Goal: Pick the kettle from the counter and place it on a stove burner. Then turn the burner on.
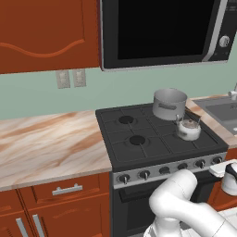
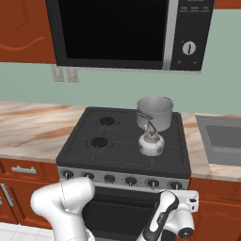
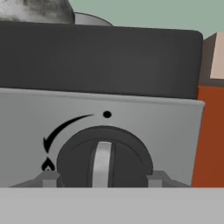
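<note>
— Where's the kettle [image 2: 151, 143]?
— On the stove's [image 2: 84, 149] front right burner, just before the steel pot [image 2: 154, 112].
— And the pincer [image 3: 104, 177]?
— Fingertips apart, flanking a black control knob [image 3: 104, 157] whose silver bar stands upright; contact unclear.

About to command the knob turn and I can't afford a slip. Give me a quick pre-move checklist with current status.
1. Kettle on the stove's front right burner, upright: ok.
2. Kettle beside the grey pot, whether touching: cannot tell.
3. Hand lined up on the rightmost knob, a fingertip on each side: ok.
4. Fingers clamped on the knob: cannot tell.
5. Knob bar upright, pointing at the dot, burner not turned on: ok.
6. Turn direction marked by the arrow toward the flame symbol: ok.
</note>
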